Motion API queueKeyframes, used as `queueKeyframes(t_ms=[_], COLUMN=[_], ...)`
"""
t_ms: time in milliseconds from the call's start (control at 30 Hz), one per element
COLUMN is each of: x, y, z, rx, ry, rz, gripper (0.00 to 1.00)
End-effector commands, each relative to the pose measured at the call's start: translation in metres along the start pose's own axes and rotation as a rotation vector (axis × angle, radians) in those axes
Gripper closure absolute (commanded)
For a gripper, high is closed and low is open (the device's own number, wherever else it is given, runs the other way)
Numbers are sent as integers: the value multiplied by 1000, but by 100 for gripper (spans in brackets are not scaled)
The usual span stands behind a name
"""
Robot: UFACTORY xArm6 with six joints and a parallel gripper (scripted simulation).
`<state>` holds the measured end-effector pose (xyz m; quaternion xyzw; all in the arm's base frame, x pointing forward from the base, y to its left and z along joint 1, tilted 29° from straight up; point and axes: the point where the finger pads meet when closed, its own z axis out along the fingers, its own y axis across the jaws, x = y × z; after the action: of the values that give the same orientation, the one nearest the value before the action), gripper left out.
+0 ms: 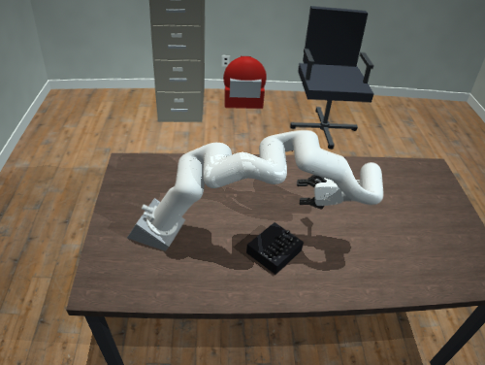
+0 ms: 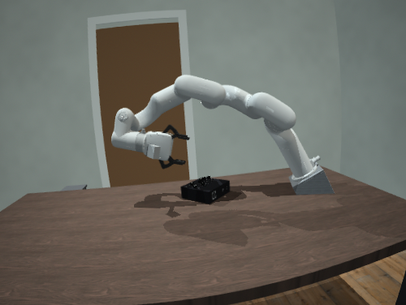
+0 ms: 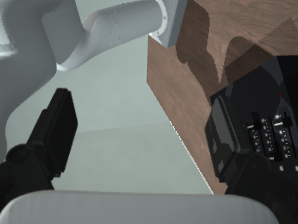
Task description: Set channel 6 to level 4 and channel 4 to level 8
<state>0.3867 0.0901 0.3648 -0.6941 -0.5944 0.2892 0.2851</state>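
Overhead, hand [image 1: 305, 191] spread wide and empty, lighting desk [image 1: 274, 248] below, unobstructed

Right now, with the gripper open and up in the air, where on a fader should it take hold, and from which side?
Probably on the cap, coming straight down from above. The caps stick up from the top face of the lighting desk in a tight row, so fingers likely fit only along the slot direction. The gripper points sideways well above the desk, so it would need to turn downward first.

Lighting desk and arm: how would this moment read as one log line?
tool: open, empty, sideways above table | lighting desk: on table, untouched | faders: levels unreadable
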Motion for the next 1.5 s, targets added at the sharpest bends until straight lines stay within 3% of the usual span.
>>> queueKeyframes(t_ms=[0,100,200,267,300,400,467,533,567,633,667,733,767,833,867,967,1000,1033,1067,1167,1200,1267,1300,1367,1400,1467], x=[-1,-5,-14,-14,-18,-18,-28,-28,-34,-34,-40,-40,-47,-47,-54,-54,-61,-61,-68,-68,-75,-75,-82,-82,-87,-87], y=[-1,-2,-3,-3,-3,-3,-3,-3,-3,-3,-4,-4,-4,-4,-3,-3,-3,-3,-3,-3,-2,-2,-2,-2,-1,-1], z=[-1,-2,-2,-2,-2,-2,0,0,1,1,3,3,6,6,9,9,12,12,16,16,20,20,25,25,29,29], rx=[-27,-88,-197,-197,-243,-243,-349,-349,-407,-407,-469,-469,-532,-532,-598,-598,-664,-664,-730,-730,-795,-795,-858,-858,-920,-920], ry=[6,20,37,37,43,43,50,50,52,52,51,51,48,48,43,43,35,35,25,25,13,13,0,0,-15,-15], rz=[-1,1,1,1,0,0,-3,-3,-6,-6,-9,-9,-14,-14,-20,-20,-27,-27,-35,-35,-43,-43,-53,-53,-63,-63], gripper=[0,0,0,0,0,0,0,0,0,0,0,0,0,0,0,0,0,0,0,0,0,0,0,0,0,0])
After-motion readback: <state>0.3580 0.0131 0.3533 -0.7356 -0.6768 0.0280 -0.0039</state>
